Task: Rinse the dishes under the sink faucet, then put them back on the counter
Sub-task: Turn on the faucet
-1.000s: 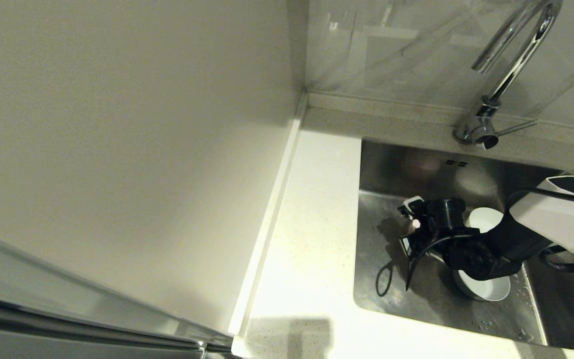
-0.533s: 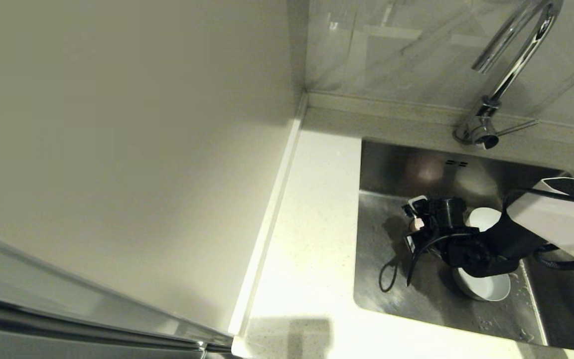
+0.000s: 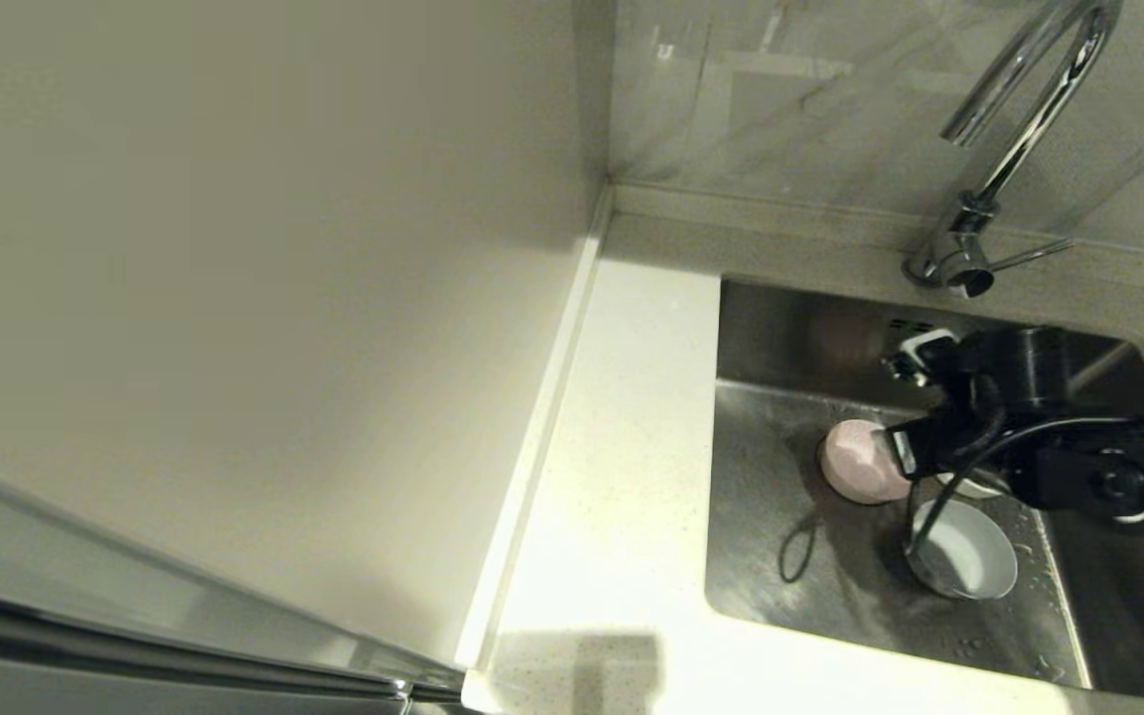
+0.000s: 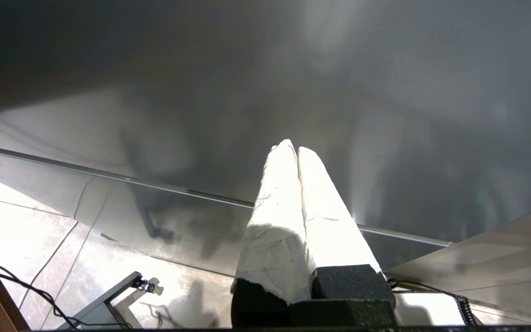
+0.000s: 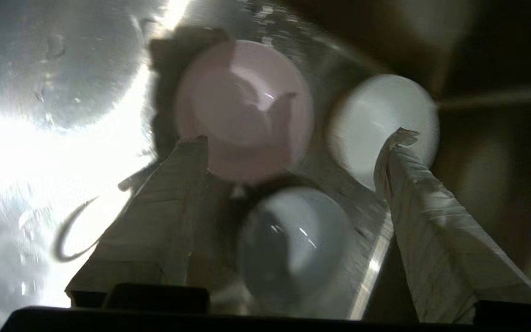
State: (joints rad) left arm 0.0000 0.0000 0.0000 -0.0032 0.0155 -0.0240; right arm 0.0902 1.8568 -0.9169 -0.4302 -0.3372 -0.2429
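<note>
All three dishes lie on the floor of the sink [image 3: 761, 556]: the pink bowl [image 3: 860, 462] toward the counter side, the pale bluish bowl [image 3: 964, 561] nearer the front wall, and a white bowl [image 5: 383, 124] mostly hidden under the arm in the head view but plain from the right wrist, just beside the pink one. The right gripper [image 5: 293, 152] hangs above them with its fingers spread wide and nothing between them — the pink bowl shows past one finger and the white bowl past the other. The faucet [image 3: 1024, 119] stands at the back edge with its spout curving out over the basin, and no water can be seen running from it. The step in hand looks like letting go of a bowl in the sink, with no bowl yet on the counter [image 3: 622, 447]. The next move calls for choosing one bowl — the pink one sits most squarely ahead of the fingers — then lowering so one finger goes inside the rim and the other outside, since these shallow wet bowls would likely slip from a pinch across the full width. The left gripper [image 4: 298, 184] is parked away from the sink, its white fingers pressed together on nothing.
</note>
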